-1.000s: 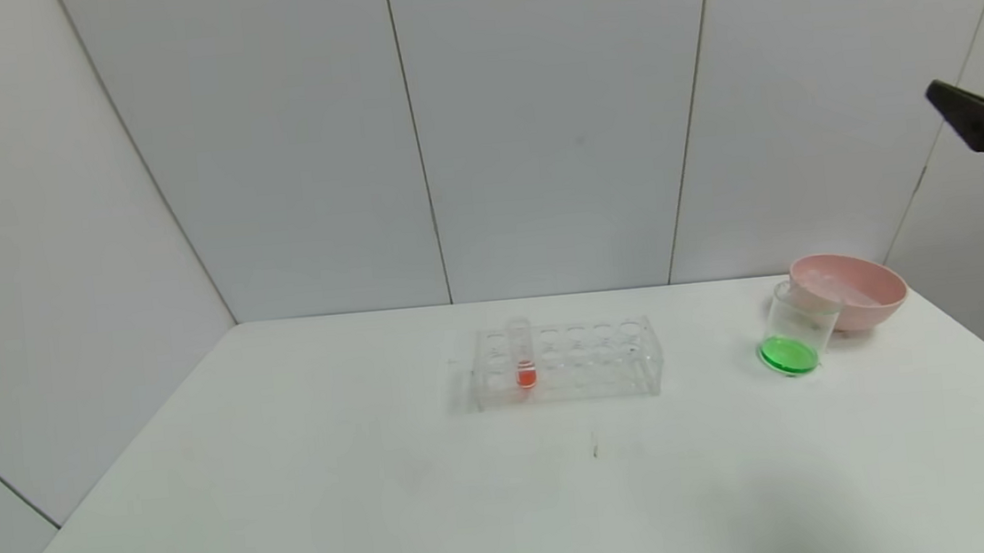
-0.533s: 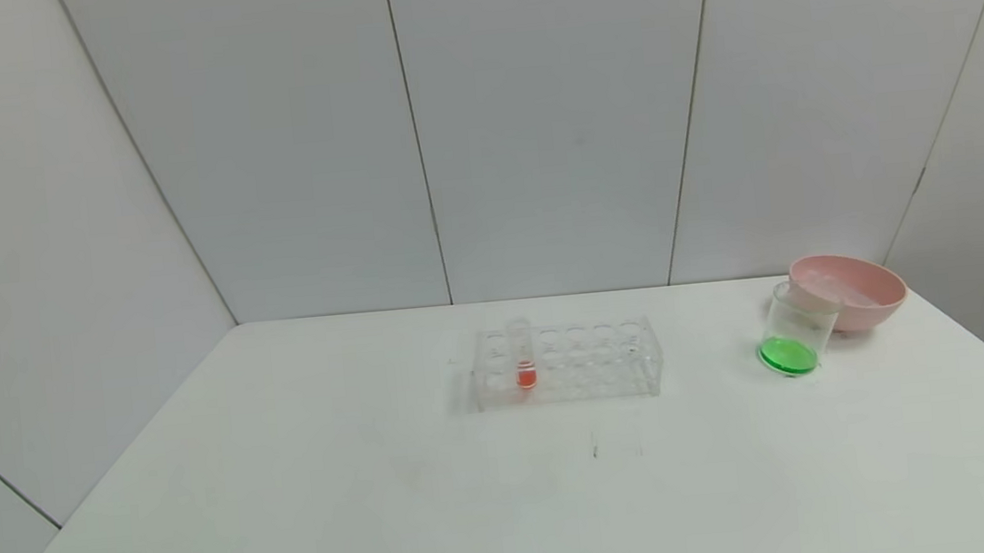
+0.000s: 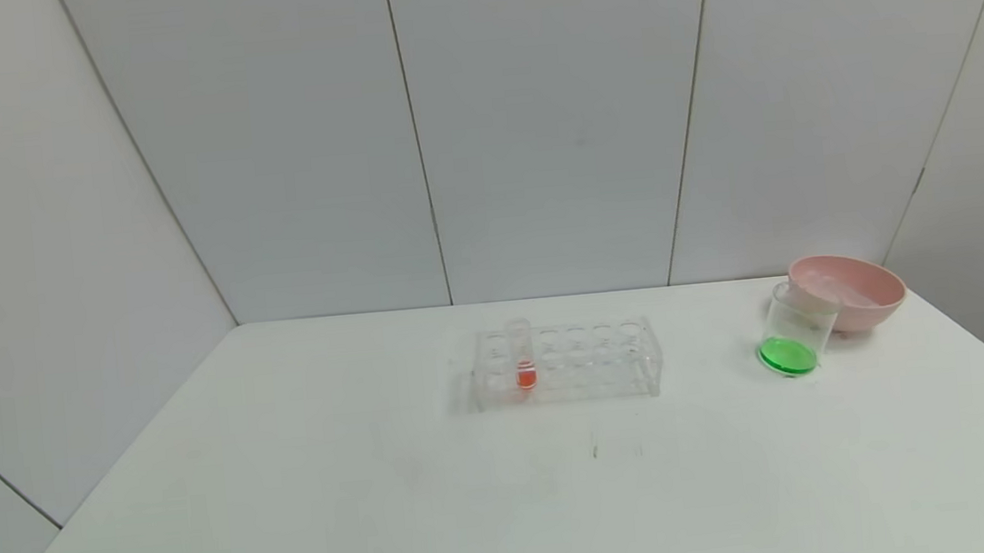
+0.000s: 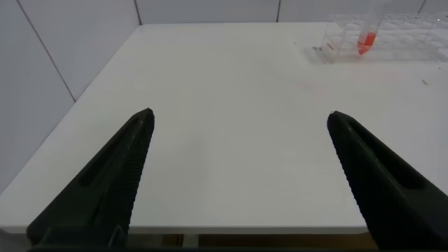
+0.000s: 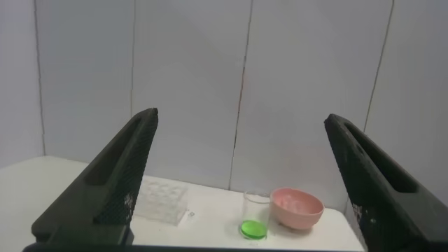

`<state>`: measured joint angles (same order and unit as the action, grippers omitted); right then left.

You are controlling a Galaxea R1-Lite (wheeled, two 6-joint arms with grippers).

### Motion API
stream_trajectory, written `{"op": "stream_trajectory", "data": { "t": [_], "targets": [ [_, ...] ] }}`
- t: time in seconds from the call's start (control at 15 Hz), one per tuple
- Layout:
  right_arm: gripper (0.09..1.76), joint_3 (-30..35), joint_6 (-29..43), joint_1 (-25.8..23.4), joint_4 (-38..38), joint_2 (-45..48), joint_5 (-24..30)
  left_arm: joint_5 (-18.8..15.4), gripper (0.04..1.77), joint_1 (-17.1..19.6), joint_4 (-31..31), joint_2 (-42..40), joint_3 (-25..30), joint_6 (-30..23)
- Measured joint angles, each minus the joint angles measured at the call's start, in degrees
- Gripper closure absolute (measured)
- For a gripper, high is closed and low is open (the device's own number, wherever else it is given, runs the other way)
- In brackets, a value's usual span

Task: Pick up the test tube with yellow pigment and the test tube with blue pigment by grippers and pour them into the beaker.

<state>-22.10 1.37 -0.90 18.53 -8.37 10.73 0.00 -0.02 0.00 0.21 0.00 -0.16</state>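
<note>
A white table (image 3: 300, 525) fills the lower half of the head view, backed by pale grey wall panels. At centre frame stands a clear rack (image 3: 566, 364) with one upright tube of orange-red liquid (image 3: 523, 356) in a left-hand hole; the other holes look empty. Toward the right edge sits the beaker (image 3: 795, 328), a layer of green liquid at its bottom, touching or just in front of a pink bowl (image 3: 849, 290).

No test tube with yellow pigment or blue pigment can be made out in any view; the green in the beaker suggests both have probably been poured already.

Neither arm shows in the head view. In the left wrist view the left gripper (image 4: 238, 178) is spread wide and holds nothing, above the near table edge, with the rack at upper right. In the right wrist view the right gripper (image 5: 241, 182) is also wide and empty, held high and facing the wall, with the beaker and bowl low in frame.

What remains is likely only to keep both arms withdrawn. The table's left and front are bare, giving plenty of room, while the beaker and bowl sit close to the right edge, so any sweep there should be avoided.
</note>
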Motion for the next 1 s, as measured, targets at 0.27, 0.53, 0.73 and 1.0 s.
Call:
{"op": "stream_trajectory", "data": {
  "t": [0.27,0.53,0.73,1.0],
  "targets": [
    [0.15,9.8,-3.1,0.8,0.5,7.0,-4.8,0.0,0.05,0.0,0.0,0.0,0.0,0.0],
    [0.15,20.7,-4.8,0.9,-6.6,8.4,-7.8,0.0,0.05,0.0,0.0,0.0,0.0,0.0],
    [0.15,22.0,-4.8,0.9,-18.5,8.4,-10.0,0.0,0.05,0.0,0.0,0.0,0.0,0.0],
    [0.14,22.1,-4.0,0.9,-18.9,8.4,-10.2,0.0,0.05,0.0,0.0,0.0,0.0,0.0]
  ]
}}
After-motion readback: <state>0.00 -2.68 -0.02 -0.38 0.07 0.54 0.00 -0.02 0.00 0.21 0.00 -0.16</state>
